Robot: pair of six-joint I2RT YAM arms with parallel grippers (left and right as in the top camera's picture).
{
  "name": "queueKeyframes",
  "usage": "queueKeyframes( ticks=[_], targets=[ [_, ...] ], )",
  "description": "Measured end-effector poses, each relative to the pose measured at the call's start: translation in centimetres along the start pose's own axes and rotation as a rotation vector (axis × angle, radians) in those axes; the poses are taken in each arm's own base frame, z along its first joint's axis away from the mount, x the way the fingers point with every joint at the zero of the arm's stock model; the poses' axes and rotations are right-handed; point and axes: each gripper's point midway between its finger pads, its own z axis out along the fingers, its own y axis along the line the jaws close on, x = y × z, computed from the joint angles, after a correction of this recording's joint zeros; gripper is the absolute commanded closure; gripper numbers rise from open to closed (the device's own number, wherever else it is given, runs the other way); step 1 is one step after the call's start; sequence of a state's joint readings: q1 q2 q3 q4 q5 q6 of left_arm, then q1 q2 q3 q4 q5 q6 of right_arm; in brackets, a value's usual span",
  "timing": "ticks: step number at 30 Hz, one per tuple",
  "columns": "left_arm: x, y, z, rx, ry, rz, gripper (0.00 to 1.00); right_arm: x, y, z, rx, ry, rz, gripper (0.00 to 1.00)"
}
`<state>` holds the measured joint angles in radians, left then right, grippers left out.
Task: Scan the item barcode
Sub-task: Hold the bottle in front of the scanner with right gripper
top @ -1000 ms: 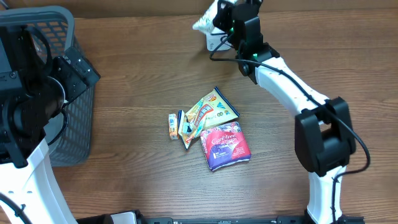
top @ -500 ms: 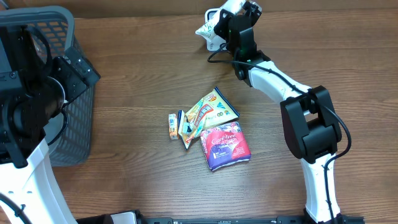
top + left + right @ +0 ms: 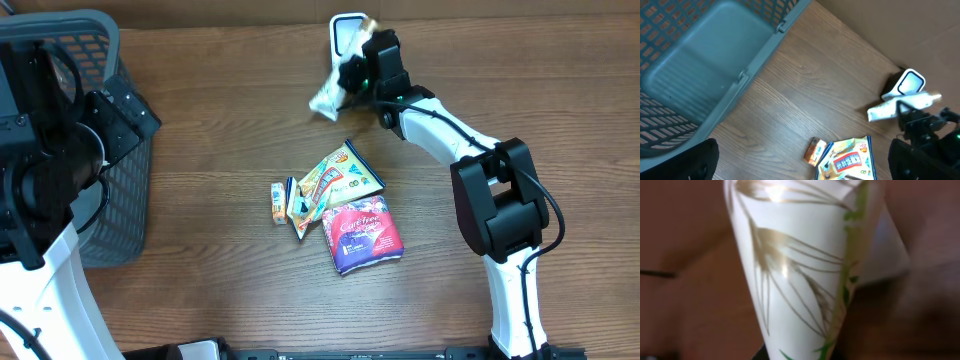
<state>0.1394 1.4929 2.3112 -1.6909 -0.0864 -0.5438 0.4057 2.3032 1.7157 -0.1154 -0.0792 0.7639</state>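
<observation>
Stretched far across the table (image 3: 200, 300) with the right arm: forearm slanted toward the far edge, wrist tipped down. Clamped tight with the right pincer (image 3: 352, 80) on a white packet (image 3: 326, 98), lifted off the wood and jutting out past the fingertips. Just beyond that pincer, near the far edge, a white scanner (image 3: 347, 32), close to the packet; touching or not, cannot tell.

On the wrapper, seen up close: gold leaf lines and a green stem, no legible writing. Back from the right pincer toward the arm's base, a heap of a green-and-yellow snack bag (image 3: 340, 175), a red pouch (image 3: 362, 232) and a small orange box (image 3: 278, 200); print there too small to read.

Raised with the left arm beside a grey basket (image 3: 60, 30), left pincer (image 3: 125, 120) spread wide, basket wall and floor just off to its side.
</observation>
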Motion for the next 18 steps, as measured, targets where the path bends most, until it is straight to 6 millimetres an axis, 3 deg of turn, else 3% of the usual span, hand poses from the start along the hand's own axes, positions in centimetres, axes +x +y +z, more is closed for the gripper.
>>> queueKeyframes(
  ticks=[2, 6, 13, 18],
  targets=[
    [0.0, 0.0, 0.0, 0.0, 0.0, 0.0, 0.0, 1.7, -1.6, -0.3, 0.072, 0.087, -0.048, 0.96],
    [0.0, 0.0, 0.0, 0.0, 0.0, 0.0, 0.0, 2.2, -1.7, -1.4, 0.125, 0.166, -0.156, 0.96],
    [0.0, 0.0, 0.0, 0.0, 0.001, 0.0, 0.0, -0.4, 1.4, -2.9, 0.092, 0.156, -0.341, 0.96],
    [0.0, 0.0, 0.0, -0.001, 0.0, 0.0, 0.0, -0.6, 1.7, -3.0, 0.085, 0.151, -0.378, 0.96]
  ],
)
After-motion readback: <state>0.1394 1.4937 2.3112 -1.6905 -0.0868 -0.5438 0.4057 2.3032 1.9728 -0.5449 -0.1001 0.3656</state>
